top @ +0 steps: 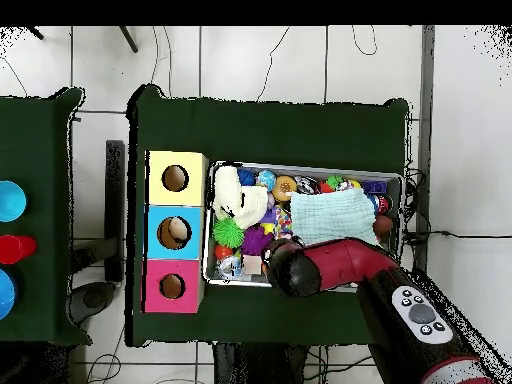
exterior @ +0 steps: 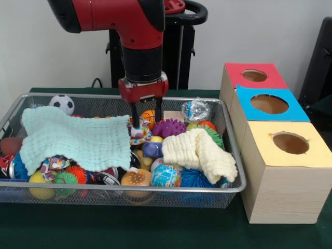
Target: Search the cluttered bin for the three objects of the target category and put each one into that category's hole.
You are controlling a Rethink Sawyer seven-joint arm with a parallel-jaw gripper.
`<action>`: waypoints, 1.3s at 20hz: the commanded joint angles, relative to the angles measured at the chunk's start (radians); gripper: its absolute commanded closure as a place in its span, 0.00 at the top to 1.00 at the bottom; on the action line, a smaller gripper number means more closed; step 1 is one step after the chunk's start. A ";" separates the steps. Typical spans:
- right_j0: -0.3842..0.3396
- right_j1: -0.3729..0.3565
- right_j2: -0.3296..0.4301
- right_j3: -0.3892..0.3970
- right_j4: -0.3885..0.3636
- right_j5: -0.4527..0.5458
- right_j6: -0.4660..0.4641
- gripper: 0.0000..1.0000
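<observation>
A mint-green cloth [exterior: 78, 137] and a cream cloth [exterior: 199, 150] lie in the wire bin [exterior: 10, 116]. The football [exterior: 62, 104] is black-and-white, the spiky ball [exterior: 168, 127] purple. The box tops are red [exterior: 254, 75], blue [exterior: 269, 104] and yellow [exterior: 290, 143].

Even, bright indoor light from above. Soft shadow under the bin [exterior: 124, 194] on the green cloth [exterior: 155, 228]. Slight glare on a foil ball [exterior: 195, 110]. Front view mildly soft.
</observation>
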State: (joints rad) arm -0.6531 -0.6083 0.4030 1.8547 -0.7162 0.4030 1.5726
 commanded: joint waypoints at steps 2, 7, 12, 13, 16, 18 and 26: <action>0.027 0.018 -0.030 -0.126 -0.090 -0.050 0.019 1.00; 0.023 -0.020 -0.017 -0.120 -0.080 -0.028 0.009 1.00; 0.040 -0.050 -0.035 -0.129 -0.099 -0.040 0.021 1.00; 0.045 -0.054 -0.042 -0.130 -0.102 -0.039 0.025 1.00; 0.061 -0.068 -0.060 -0.134 -0.115 -0.033 0.026 1.00; 0.068 -0.074 -0.068 -0.134 -0.124 -0.034 0.025 1.00; 0.090 -0.037 -0.103 -0.130 -0.164 -0.105 0.059 1.00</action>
State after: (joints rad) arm -0.5709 -0.6658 0.3381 1.8067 -0.7994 0.3715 1.5726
